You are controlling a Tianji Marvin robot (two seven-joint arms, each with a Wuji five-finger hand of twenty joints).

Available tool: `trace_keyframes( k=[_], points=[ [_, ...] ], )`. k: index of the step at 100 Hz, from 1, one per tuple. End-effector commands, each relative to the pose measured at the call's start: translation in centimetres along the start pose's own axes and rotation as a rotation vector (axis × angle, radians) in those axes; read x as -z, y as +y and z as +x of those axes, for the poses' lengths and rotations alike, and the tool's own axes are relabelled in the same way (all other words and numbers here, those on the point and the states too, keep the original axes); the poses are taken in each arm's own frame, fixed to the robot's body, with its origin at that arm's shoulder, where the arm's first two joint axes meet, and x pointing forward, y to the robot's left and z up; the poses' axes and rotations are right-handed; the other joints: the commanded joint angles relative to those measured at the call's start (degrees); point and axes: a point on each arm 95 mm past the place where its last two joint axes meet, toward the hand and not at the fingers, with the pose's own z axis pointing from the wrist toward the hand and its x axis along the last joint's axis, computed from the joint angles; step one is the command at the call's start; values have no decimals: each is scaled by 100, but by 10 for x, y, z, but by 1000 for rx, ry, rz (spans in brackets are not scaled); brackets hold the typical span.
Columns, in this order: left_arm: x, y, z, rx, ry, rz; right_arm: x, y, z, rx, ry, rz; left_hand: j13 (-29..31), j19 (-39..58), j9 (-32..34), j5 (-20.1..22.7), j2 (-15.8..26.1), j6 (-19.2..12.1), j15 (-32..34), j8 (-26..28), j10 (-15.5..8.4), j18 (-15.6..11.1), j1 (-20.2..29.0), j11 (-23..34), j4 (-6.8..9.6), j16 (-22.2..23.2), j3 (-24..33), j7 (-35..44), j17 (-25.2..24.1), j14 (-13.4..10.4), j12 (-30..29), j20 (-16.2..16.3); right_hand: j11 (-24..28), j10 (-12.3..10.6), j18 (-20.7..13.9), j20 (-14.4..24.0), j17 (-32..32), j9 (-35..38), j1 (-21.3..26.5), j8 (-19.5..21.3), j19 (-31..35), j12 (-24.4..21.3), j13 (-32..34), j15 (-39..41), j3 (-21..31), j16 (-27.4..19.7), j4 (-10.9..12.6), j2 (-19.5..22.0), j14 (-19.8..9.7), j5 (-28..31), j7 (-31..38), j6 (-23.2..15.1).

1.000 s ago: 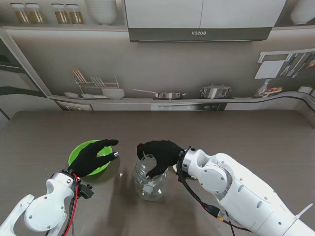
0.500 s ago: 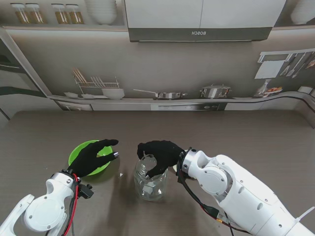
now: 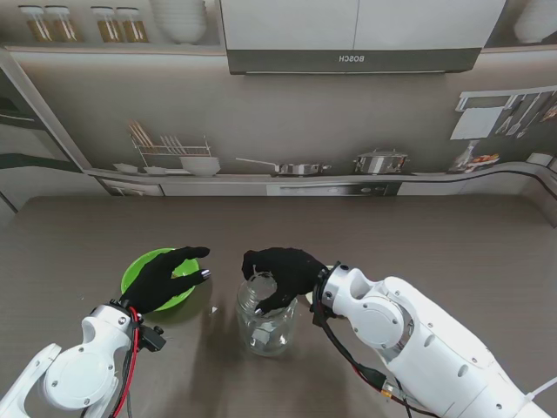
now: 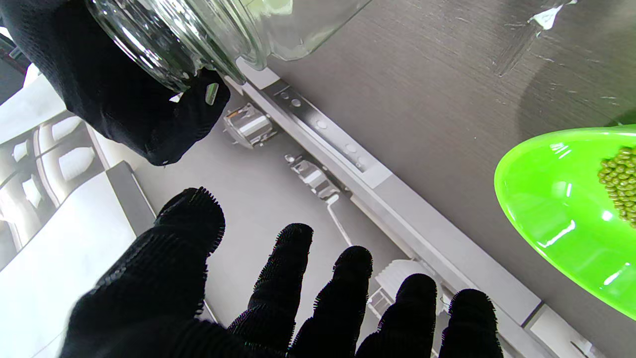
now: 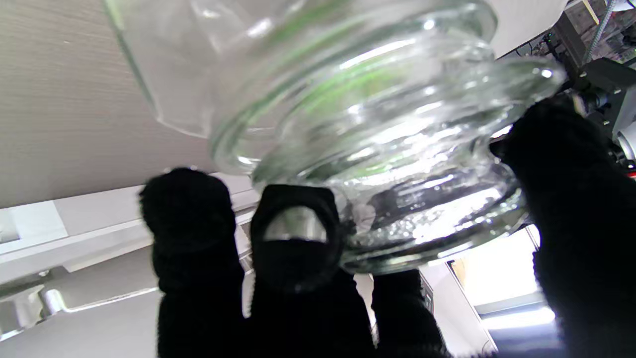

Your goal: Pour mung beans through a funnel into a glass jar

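A clear glass jar (image 3: pixel 265 324) stands upright on the brown table in front of me. A clear funnel (image 3: pixel 260 284) seems to sit in its mouth. My right hand (image 3: pixel 283 272), in a black glove, reaches over the jar top with fingers and thumb closed around the funnel's glass rim (image 5: pixel 422 209) above the jar (image 5: pixel 298 74) neck. Left of the jar lies a green bowl (image 3: pixel 139 270) holding mung beans (image 4: pixel 621 179). Over its near right side my left hand (image 3: pixel 161 280) hovers, fingers spread and holding nothing. The left wrist view shows the bowl (image 4: pixel 556 199), the jar (image 4: pixel 238 25) and the right hand (image 4: pixel 124 99).
A small white scrap (image 3: pixel 215 309) lies on the table between bowl and jar. Behind the table's far edge stands a printed kitchen backdrop (image 3: pixel 278 165). My right forearm (image 3: pixel 409 331) crosses the near right part of the table.
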Motion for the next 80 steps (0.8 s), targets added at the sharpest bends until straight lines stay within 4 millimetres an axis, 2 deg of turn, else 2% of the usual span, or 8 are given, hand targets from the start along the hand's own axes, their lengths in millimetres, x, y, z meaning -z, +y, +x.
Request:
trace_keyframes(
  k=[1,47,80],
  points=[
    [0,2,2,4,1,-18,-4,3,8,-4,16,-7,-81,-124,45,-26,177,-149,-60,-10,-50,-189,40,7,138,-31,-105,-55,-94,-31,53,79,615,-1131,-81,-62,127,898,1343,168,185,-289,130,59,1454,68,481,810,-730,269,1447,-44],
    [1,2,1,2,1,-15,0,16,9,-43,-19,-48,-78,-125,43,-29,184,-146,-59,-12,-55,-194,43,7,137,-30,-109,-58,-98,-37,53,79,582,-1107,-55,-70,143,917,1362,144,194,-331,131,83,1450,85,487,803,-721,281,1457,-17],
    [1,2,1,4,-1,-16,18,35,-1,-82,-107,-96,-78,-124,47,-40,188,-150,-59,-14,-58,-187,51,7,139,-29,-102,-62,-95,-37,53,80,589,-1075,-21,-73,141,927,1388,124,196,-342,129,102,1451,94,492,791,-692,297,1462,6]
  ],
)
